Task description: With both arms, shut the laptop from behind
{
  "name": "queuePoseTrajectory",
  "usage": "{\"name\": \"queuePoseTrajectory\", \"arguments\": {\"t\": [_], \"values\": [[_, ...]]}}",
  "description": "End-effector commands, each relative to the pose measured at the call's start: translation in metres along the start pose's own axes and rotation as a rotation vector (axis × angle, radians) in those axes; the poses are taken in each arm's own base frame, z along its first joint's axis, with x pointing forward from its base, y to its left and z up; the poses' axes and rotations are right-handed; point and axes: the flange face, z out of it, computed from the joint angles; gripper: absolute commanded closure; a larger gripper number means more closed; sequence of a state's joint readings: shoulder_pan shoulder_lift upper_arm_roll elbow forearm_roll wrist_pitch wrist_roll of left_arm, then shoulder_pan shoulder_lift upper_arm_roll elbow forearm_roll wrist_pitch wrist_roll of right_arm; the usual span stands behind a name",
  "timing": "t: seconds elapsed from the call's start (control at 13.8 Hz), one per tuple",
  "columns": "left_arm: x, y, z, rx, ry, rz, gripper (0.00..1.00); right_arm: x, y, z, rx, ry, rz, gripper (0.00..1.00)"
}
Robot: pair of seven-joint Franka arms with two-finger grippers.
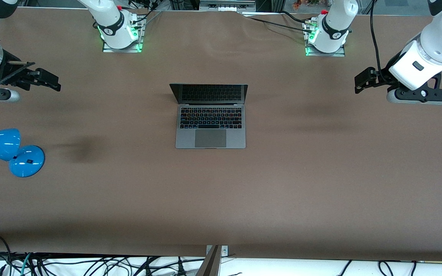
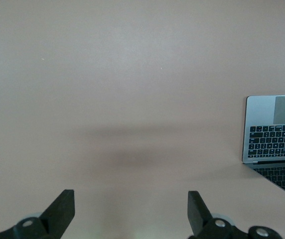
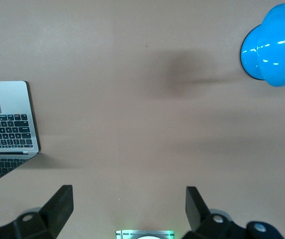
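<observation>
While the laptop sits open in the middle of the tabletop, with its dark screen raised toward the robots' bases and its keyboard and trackpad facing the front camera, neither arm has reached it.

At the right arm's end, the right gripper hangs above bare tabletop, well apart from the laptop, its jaws spread wide and holding nothing. Nearer the front camera at that same end lies a glossy blue desk lamp, its round base resting on the tabletop. The right wrist view shows the lamp and one corner of the laptop with clear brown surface between them.

At the left arm's end, the left gripper likewise hovers over empty tabletop, jaws wide and empty. Its wrist view catches the laptop at the picture's edge.

Judging from this, the step in hand is the approach. To do it well, both grippers should probably travel inward to the base side of the raised lid, meet its upper edge at matching points near each corner, and push evenly toward the front camera so the lid folds down without twisting or sliding the laptop.

No containers are in view.
</observation>
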State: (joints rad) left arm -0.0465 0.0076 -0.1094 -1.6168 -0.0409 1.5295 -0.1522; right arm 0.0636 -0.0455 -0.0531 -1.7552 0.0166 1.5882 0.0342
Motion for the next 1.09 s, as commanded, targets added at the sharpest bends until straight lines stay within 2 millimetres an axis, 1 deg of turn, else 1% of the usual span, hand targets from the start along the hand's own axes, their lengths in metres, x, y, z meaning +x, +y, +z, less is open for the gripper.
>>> {"name": "queuePoseTrajectory", "arguments": {"t": [0.0, 0.36, 0.58, 1.01], "values": [[-0.0035, 0.0028, -0.0023, 0.001, 0.003, 0.013, 0.0, -0.0041, 0.0014, -0.0044, 0.018, 0.014, -0.007, 0.0], [-0.0009, 0.0037, 0.0007, 0.0, 0.0, 0.015, 0.0, -0.002, 0.0015, -0.0065, 0.017, 0.031, -0.008, 0.0], [-0.0011, 0.0045, 0.0008, 0.0, -0.001, 0.018, 0.0, -0.0029, 0.0001, -0.0043, 0.015, 0.02, 0.003, 0.0], [-0.0018, 0.0056, -0.0027, -0.002, 0.005, 0.02, 0.0, -0.0029, 0.0009, -0.005, 0.007, 0.022, -0.005, 0.0]]}}
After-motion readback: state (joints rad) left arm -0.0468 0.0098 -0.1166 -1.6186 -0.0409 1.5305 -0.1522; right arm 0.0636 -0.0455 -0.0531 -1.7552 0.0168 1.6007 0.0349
